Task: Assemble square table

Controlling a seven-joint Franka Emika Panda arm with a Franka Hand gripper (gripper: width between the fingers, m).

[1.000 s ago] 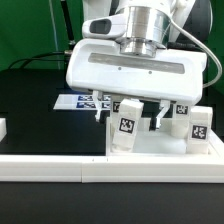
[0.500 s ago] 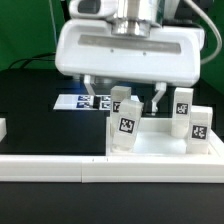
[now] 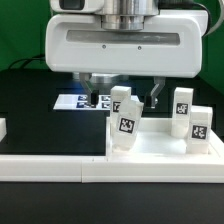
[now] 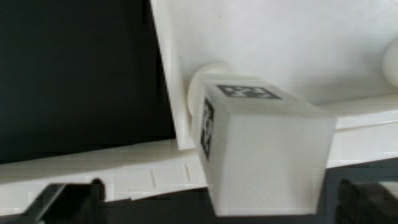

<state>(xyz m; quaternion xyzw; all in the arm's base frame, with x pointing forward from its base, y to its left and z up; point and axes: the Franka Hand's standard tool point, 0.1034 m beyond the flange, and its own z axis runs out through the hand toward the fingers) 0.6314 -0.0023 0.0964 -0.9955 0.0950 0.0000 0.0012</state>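
The square table's white slab lies flat at the exterior view's right. Four short white legs with black-and-white tags stand on it: one at the front corner, one behind and two at the far right. My gripper is open and hangs above and just behind the front leg, one finger on each side. In the wrist view the front leg stands between my dark fingertips, not touched, with the gripper open around it. The slab lies behind it.
The marker board lies on the black table behind the gripper. A long white border rail runs along the front and also shows in the wrist view. A small white block sits at the exterior view's left edge.
The gripper has moved toward the exterior view's left and risen, so the hand looks larger. Its fingers stay open. The legs and slab have not moved.
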